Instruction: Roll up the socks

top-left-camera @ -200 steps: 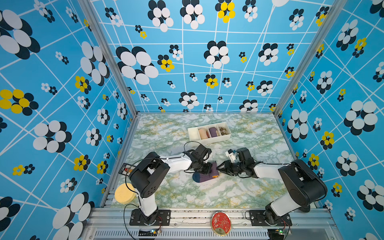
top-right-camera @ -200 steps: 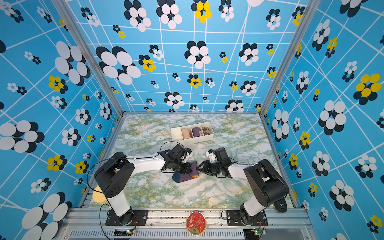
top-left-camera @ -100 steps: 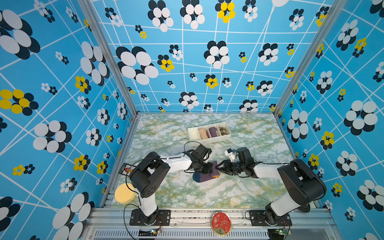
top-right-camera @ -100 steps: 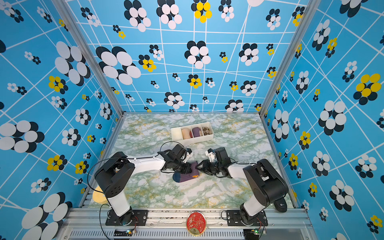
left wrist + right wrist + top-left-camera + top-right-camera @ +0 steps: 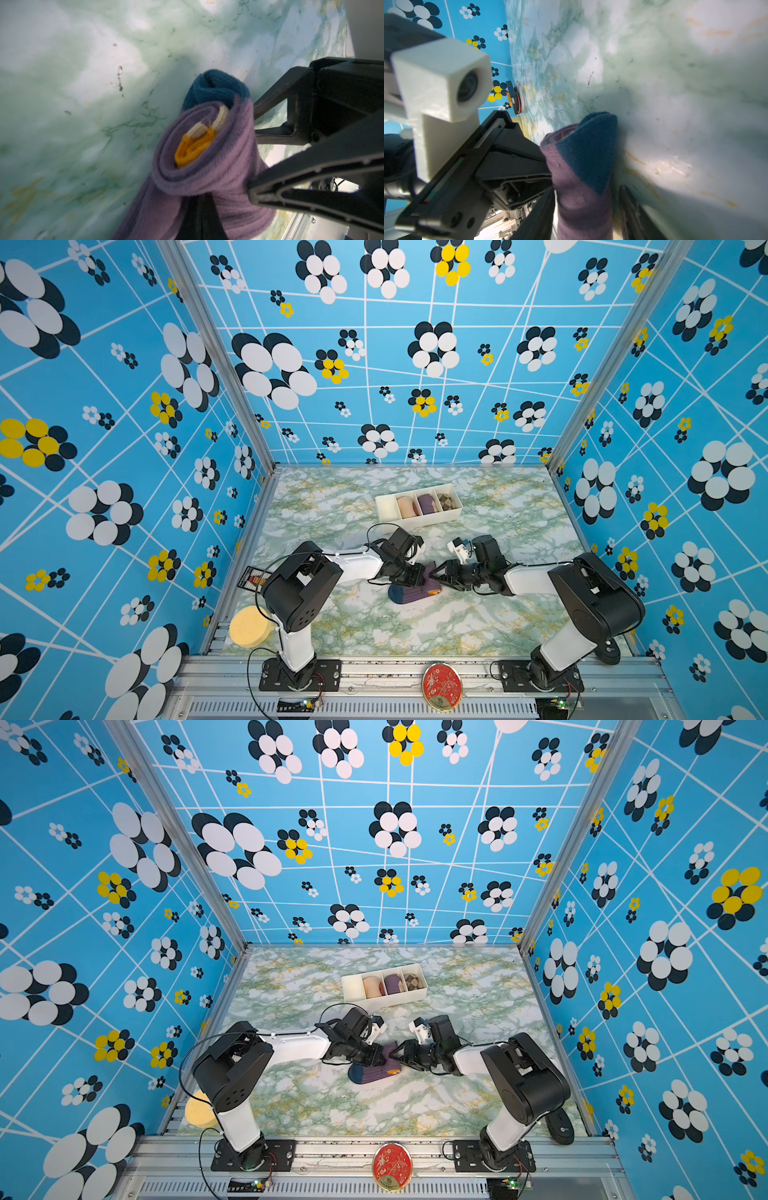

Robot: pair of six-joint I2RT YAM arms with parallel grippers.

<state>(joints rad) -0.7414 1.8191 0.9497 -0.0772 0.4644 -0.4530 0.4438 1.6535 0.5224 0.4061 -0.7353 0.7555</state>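
The rolling step appears near its end: the socks point(image 5: 411, 592) lie as a wound bundle on the table point(image 5: 374, 626) between the arms, the left gripper point(image 5: 413, 577) clamped shut on the purple outer layer, the right gripper point(image 5: 435, 572) half-wide with a finger either side of the bundle, gripping nothing. The bundle's long axis runs across the table, teal toe toward the left arm's side, orange cuff core facing the right arm. The next move likely calls for the right jaws to close before the left hold releases, or the wraps may unwind.
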